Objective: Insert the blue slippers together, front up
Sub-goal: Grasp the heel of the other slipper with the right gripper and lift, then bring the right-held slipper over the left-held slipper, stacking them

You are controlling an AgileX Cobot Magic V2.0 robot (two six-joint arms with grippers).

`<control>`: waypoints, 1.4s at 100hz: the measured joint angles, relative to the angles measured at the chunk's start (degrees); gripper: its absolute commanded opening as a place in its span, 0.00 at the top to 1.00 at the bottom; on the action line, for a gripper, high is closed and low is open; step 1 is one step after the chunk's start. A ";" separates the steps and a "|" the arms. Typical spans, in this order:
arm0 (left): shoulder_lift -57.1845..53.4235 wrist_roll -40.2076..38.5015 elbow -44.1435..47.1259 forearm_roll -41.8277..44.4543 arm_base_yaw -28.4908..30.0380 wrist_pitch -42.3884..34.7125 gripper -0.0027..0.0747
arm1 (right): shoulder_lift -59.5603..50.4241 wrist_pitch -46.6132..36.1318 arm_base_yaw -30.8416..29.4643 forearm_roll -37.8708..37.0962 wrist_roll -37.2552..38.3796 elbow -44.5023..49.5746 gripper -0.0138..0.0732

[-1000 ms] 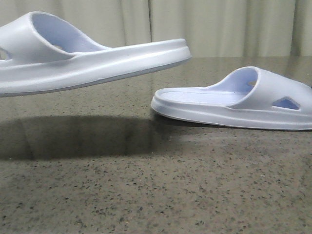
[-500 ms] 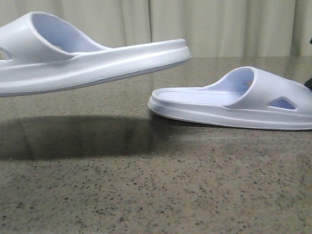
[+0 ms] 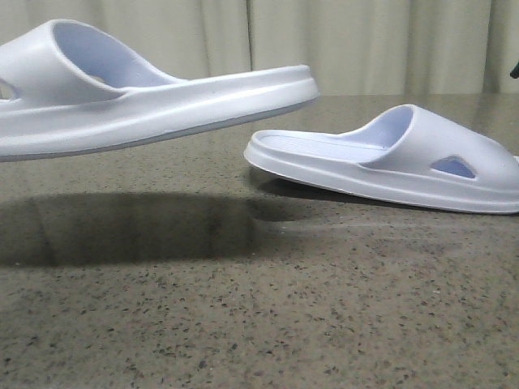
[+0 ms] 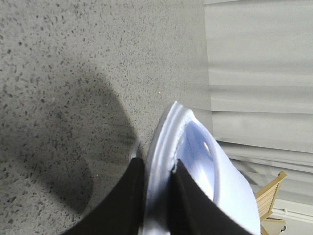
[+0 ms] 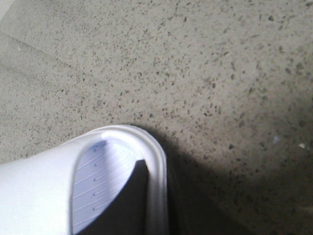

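the left slipper (image 3: 154, 101) hangs in the air on the left of the scene, clear above the speckled desk (image 3: 259, 324), its heel end pointing right and a broad dark shadow (image 3: 130, 227) under it on the desk. in the left wrist view the left gripper (image 4: 156, 169) is clenched on that slipper's side wall (image 4: 159, 147), one black finger (image 4: 132, 186) against the outside of the sole and the other inside on the footbed.

the right slipper (image 3: 389, 158) sits to the right and a little farther back, its heel end lifted slightly off the desk and pointing left, so the two heel ends are near each other but apart, the left one higher. in the right wrist view the right gripper (image 5: 154, 196) is grasping this slipper's toe rim, with one dark finger (image 5: 129, 196) lying on the ribbed footbed (image 5: 98, 181); the other finger is hidden in shadow outside the rim. pale curtains (image 3: 365, 40) hang behind the desk.
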 measured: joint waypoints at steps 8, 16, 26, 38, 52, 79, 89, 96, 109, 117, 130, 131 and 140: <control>0.00 0.00 0.00 0.00 0.00 0.00 0.93 | 0.00 -0.36 0.03 0.15 0.00 0.00 0.95; 0.00 0.00 0.00 0.00 0.00 0.00 0.93 | 0.00 -0.87 0.03 0.14 0.00 0.00 0.95; 0.00 0.00 0.00 0.00 0.00 0.00 0.93 | -0.74 -1.24 0.07 0.14 0.00 0.00 0.95; 0.00 0.00 0.00 0.00 0.00 0.03 0.93 | -3.59 -2.81 0.07 0.26 0.00 0.36 0.95; 0.00 0.00 0.00 0.00 0.00 0.03 0.93 | -9.35 -6.13 0.07 0.44 0.00 0.61 0.95; 0.00 0.00 0.00 0.00 0.00 0.12 0.93 | -21.74 -6.39 0.07 0.71 0.00 0.06 0.95; 0.00 0.00 0.00 0.00 0.00 0.12 0.93 | -25.65 -2.00 0.07 0.71 0.00 -1.91 0.95; 0.00 0.00 0.00 0.00 0.00 0.12 0.93 | -27.87 1.93 0.07 0.71 0.00 -3.41 0.95; 0.00 0.00 0.00 0.00 0.00 0.12 0.93 | -30.63 9.51 0.07 0.71 0.00 -6.30 0.95; 0.00 0.00 0.00 0.00 0.00 0.12 0.93 | -31.28 13.96 0.07 0.61 0.00 -7.24 0.95; 0.00 0.12 0.00 0.38 0.00 0.12 0.93 | -31.56 21.73 0.07 0.25 -0.23 -8.07 0.95; 0.00 0.12 0.00 0.38 0.00 0.12 0.93 | -31.56 22.11 0.07 0.25 -0.34 -8.07 0.95; 0.00 0.66 0.00 0.47 0.00 0.12 0.93 | -31.56 25.82 0.07 -0.01 -1.01 -8.19 0.95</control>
